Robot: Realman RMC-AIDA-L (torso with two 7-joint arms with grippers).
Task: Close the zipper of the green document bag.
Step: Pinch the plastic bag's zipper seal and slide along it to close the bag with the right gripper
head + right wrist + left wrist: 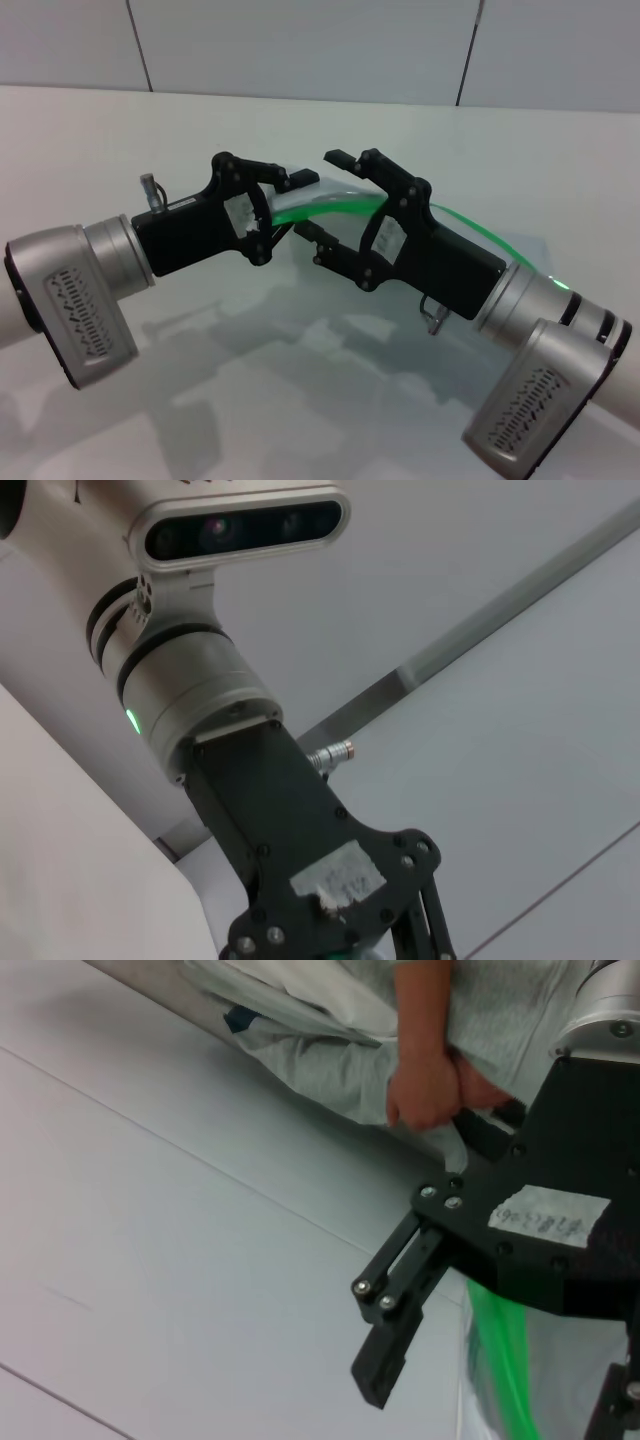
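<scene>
We see both arms angled inward, left gripper [290, 205] pinched closed, right gripper [320, 197] spread wide just beside it.

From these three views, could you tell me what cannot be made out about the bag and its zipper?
- The slider on the zipper: hidden in the head view behind the left gripper and right gripper.
- Most of the green document bag: covered by both grippers in the head view.
- Left wrist view: bag cut off by the frame edge.
- Right wrist view: bag not shown.
</scene>
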